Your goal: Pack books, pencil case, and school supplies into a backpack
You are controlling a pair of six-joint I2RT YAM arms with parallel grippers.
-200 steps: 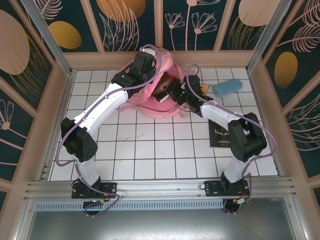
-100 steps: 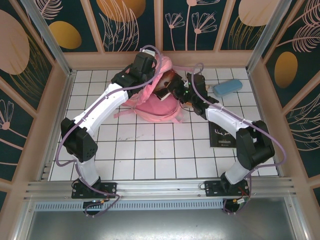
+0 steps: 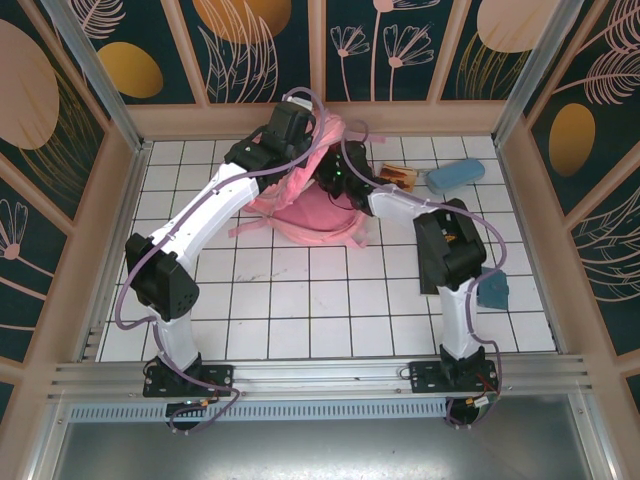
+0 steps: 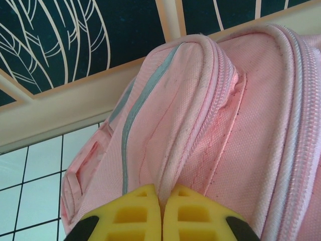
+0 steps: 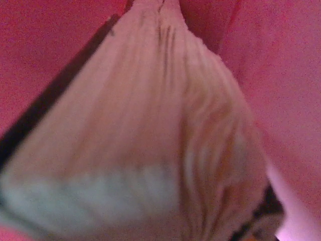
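Step in hand: loading backpack [image 3: 310, 212] at far side of counter [image 3: 300, 300].
Left pincer [image 4: 161, 216] clamping together on backpack's top seam, lifting mouth.
Right pincer [image 3: 335, 172] reaching into mouth; apart or together, cannot tell, view blurring.
Orange book [image 3: 400, 177] and pencil case [image 3: 455, 175] lying just right of backpack.
Next, judging: right arm backing out without snagging, then going for book.

backpack [image 3: 312, 216] — pink, pale strips | pencil case [image 3: 455, 175] — light blue | table [image 3: 290, 300] white grid
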